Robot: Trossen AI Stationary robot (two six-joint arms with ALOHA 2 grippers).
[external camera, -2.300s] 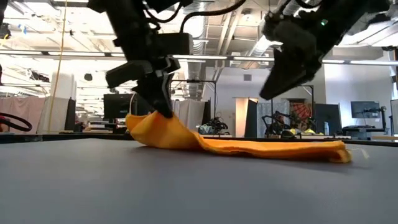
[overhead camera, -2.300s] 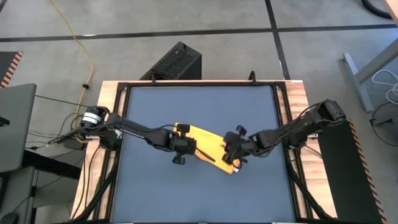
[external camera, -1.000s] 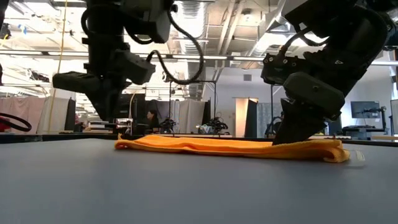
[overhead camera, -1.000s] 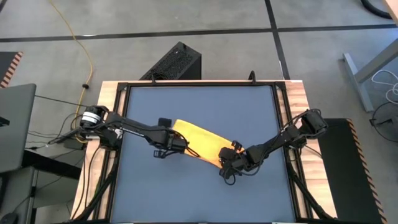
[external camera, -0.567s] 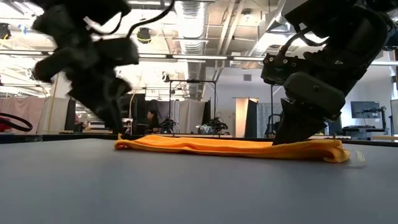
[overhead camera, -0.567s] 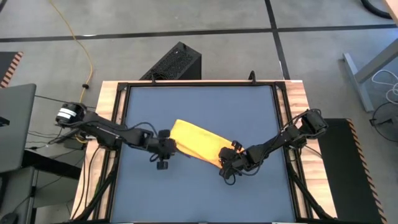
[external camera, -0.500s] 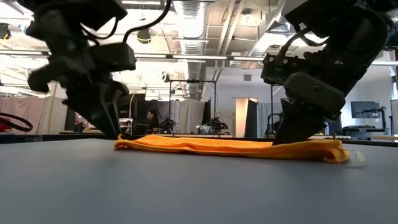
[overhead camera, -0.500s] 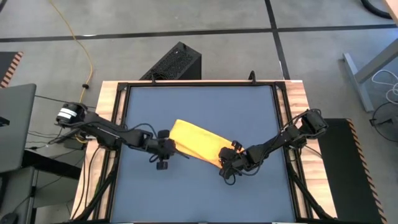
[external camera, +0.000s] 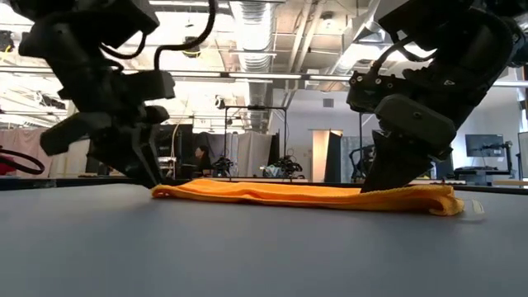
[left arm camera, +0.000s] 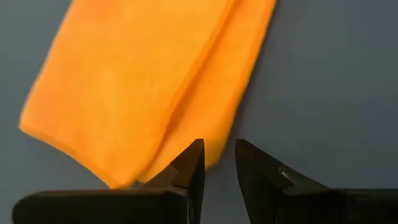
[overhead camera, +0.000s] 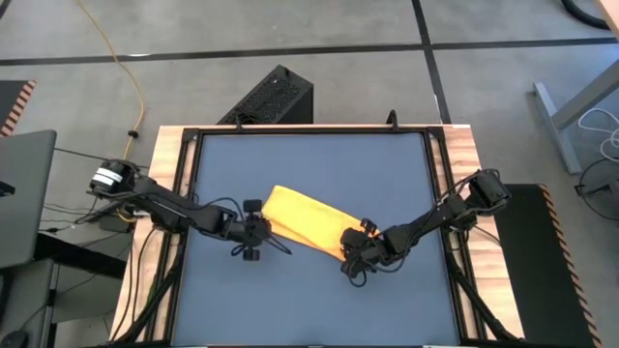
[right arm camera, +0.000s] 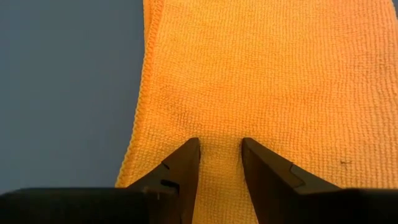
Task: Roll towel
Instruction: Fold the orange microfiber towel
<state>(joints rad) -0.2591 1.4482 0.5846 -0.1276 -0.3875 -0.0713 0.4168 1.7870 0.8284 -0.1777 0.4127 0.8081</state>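
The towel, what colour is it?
The towel is plain orange-yellow, clearest in the right wrist view.

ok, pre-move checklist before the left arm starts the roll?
1. towel lying flat, folded into a strip on the table: ok.
2. right gripper down on the towel's end, fingers slightly apart: ok.
3. left gripper at the opposite end, fingers apart: ok.
4. Left fingertips actually on cloth: not ok, they sit just off the edge.
5. Whether the right fingers pinch or only press: they only press.
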